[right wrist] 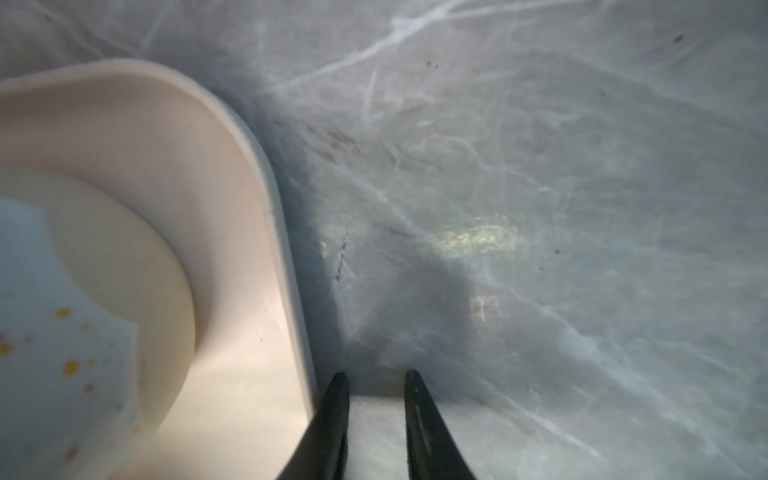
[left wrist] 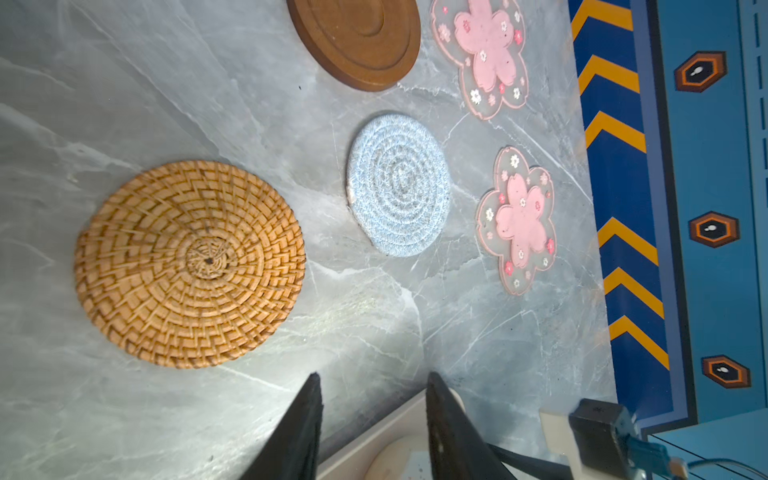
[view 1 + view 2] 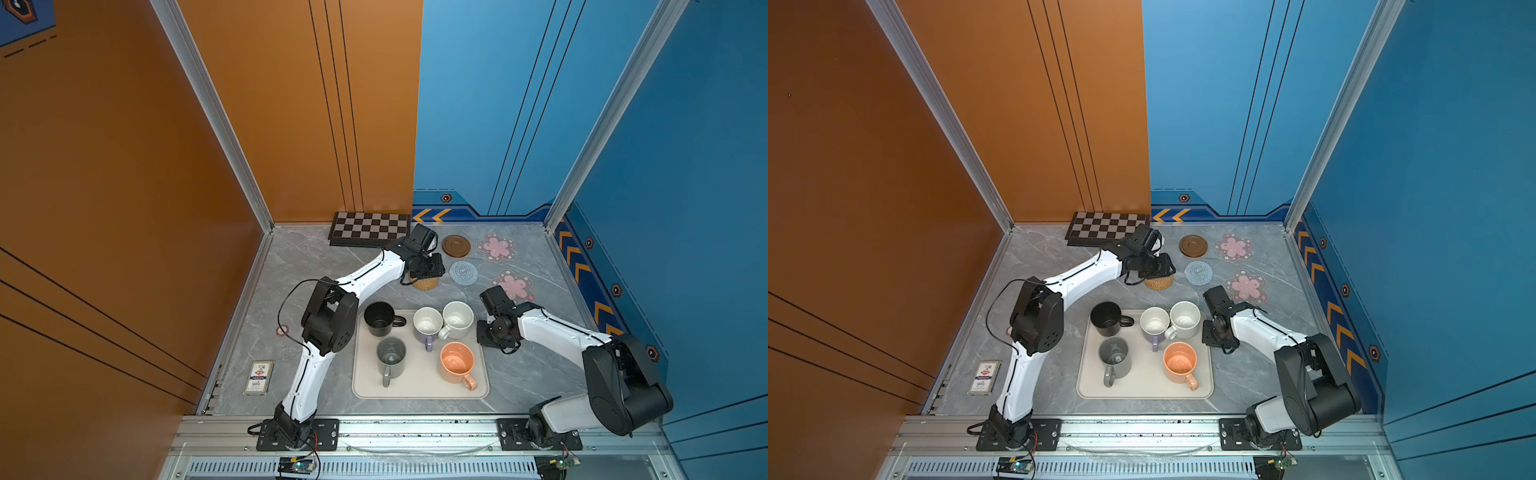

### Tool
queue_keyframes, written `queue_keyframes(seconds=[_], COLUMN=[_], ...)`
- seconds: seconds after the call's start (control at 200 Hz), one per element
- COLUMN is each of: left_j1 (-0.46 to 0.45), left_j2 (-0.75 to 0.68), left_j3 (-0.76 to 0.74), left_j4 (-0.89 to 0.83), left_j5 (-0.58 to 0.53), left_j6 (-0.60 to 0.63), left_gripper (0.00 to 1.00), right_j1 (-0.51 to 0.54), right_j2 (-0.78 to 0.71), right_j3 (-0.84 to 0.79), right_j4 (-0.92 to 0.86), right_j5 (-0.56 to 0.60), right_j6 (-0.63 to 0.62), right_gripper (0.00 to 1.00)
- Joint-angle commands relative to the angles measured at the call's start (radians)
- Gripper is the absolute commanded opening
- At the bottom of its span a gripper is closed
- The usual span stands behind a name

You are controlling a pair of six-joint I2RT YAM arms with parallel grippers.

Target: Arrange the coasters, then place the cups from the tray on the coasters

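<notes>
Five coasters lie at the back right of the table: wooden disc (image 3: 456,245), two pink flowers (image 3: 497,247) (image 3: 516,286), blue crochet (image 3: 464,272) and rattan (image 3: 427,284). My left gripper (image 3: 428,268) hovers over the rattan one (image 2: 189,264), open (image 2: 374,376) and empty. The tray (image 3: 415,388) holds the black (image 3: 379,318), lavender (image 3: 427,325), speckled (image 3: 457,319), grey (image 3: 390,356) and peach (image 3: 456,361) cups. My right gripper (image 3: 486,332) points down at the table beside the tray rim (image 1: 266,174), near the speckled cup. Its fingers (image 1: 374,374) stand narrowly apart with nothing between.
A chequered board (image 3: 370,228) lies against the back wall behind the left arm. A card box (image 3: 258,377) sits at the front left. Walls close the table on the left, back and right.
</notes>
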Motion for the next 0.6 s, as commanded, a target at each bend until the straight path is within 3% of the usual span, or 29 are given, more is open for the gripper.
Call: queue_keyframes(seconds=[0.0,0.596], left_j1=[0.013,0.083], left_j2=[-0.037,-0.042], left_j3=[-0.033,-0.086], left_j4=[-0.019,-0.027], left_j5=[-0.021,-0.067], left_j6=[0.027,-0.003], left_gripper=[0.43,0.43], right_j1=[0.048,0.257], right_j2=[0.055,0.145], right_j3=[-0.013,0.08], right_j4=[0.019,0.041], right_j5=[-0.075,-0.071], right_j6=[0.023,0.112], right_gripper=[0.24,0.22])
